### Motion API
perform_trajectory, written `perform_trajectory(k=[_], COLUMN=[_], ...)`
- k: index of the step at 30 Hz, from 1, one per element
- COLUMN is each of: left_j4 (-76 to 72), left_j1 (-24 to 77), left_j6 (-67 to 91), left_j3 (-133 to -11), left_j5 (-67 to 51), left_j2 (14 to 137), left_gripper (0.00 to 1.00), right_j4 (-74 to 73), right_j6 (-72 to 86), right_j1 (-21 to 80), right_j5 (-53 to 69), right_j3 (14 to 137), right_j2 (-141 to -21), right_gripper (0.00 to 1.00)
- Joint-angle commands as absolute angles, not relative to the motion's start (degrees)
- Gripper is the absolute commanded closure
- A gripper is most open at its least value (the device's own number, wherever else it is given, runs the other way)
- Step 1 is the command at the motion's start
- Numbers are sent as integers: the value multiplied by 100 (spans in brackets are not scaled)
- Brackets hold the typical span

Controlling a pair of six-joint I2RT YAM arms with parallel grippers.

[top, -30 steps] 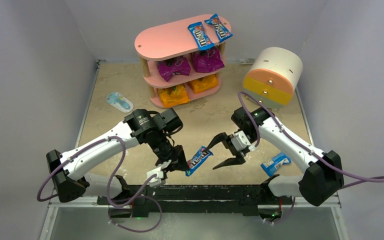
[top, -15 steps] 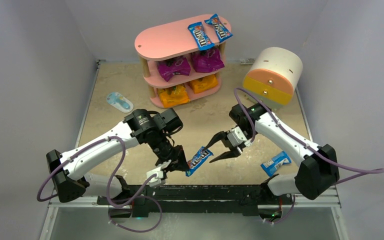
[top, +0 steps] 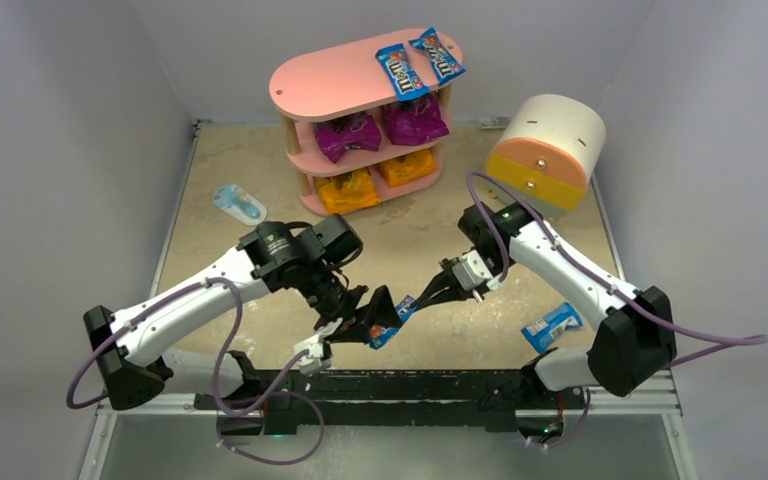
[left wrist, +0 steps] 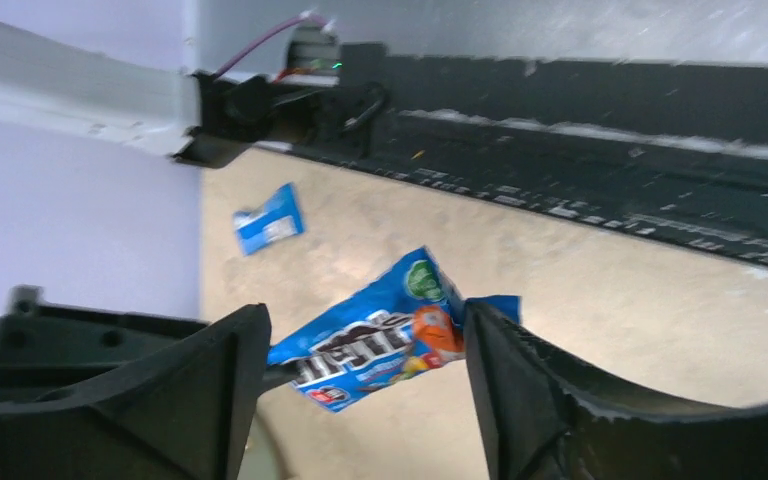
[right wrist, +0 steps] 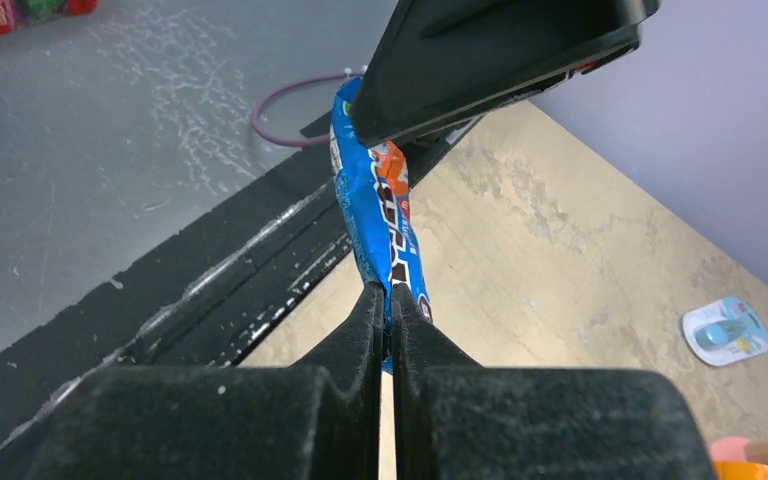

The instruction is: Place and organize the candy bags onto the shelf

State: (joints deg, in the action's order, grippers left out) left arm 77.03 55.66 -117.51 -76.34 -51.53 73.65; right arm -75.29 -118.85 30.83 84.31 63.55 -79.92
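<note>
Currently, right gripper point(right wrist: 385, 295) pinched tight on one end of a blue packet point(right wrist: 375, 200), between the arms near the front of the table point(top: 260, 150). Left gripper point(left wrist: 365, 320) spread wide, black fingers either side of the packet; contact unclear. Packet slim, glossy crinkled film. Shelf point(top: 340, 85) at back: pink oval boards, wooden posts. Top packets point(top: 395, 72) on upper board, purple bags point(top: 348, 137) mid tier, orange bags point(top: 348, 190) bottom. Loose packet point(top: 552, 326) by right arm.

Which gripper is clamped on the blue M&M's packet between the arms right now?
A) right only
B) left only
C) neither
A: the right gripper is pinched shut on one end of the M&M's packet, while the left gripper has its fingers spread apart around it.
</note>
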Motion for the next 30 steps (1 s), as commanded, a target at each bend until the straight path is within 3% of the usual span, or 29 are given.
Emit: perform_trajectory(k=[1, 5, 8, 9, 12, 14, 16, 18, 21, 26, 30], left_j4=[5675, 2716, 1052, 318, -1089, -1888, -2496, -2685, -2105, -748, -169], left_j1=[5590, 5590, 5590, 5592, 5590, 5590, 5590, 5590, 5590, 5590, 5590], left_j6=[-12518, -9897, -8271, -7677, -6407, -5291, -3869, -2531, -1012, 915, 1416], left_j3=[-7172, -6130, -5579, -5354, -4808, -4613, -4608, -4762, -5040, -5019, -4570], left_j5=[-5374, -4730, -3884, -3556, -2626, -1855, -576, 1277, 2836, 3695, 3807], left_j2=[6710, 6168, 5791, 5601, 5314, 5275, 5358, 5551, 5830, 5902, 5560], left_gripper=[21, 16, 13, 13, 11, 11, 10, 9, 8, 7, 6], right_j4=[-7690, -7327, -6098, -5396, -1358, 578, 1261, 959, 900, 2069, 2025], right_j6=[-13064, -12678, -10551, -9514, -6042, -5203, -4876, -4980, -4504, -2879, -2095], right_j1=[2763, 1896, 1484, 1474, 1477, 1477, 1482, 1477, 1477, 1489, 1578], right_j5=[8241, 8488, 8098, 7645, 5264, 4100, 3686, 3598, 3497, 2462, 2643], right_j3=[6696, 6883, 7196, 7187, 6148, 5269, 4961, 5165, 5459, 5560, 6072], right_j2=[-7682, -7430, -7294, -7185, -6388, -5809, -5462, -5358, -5401, -5317, -5320], right_gripper=[100, 100, 100, 100, 100, 100, 100, 100, 100, 100, 100])
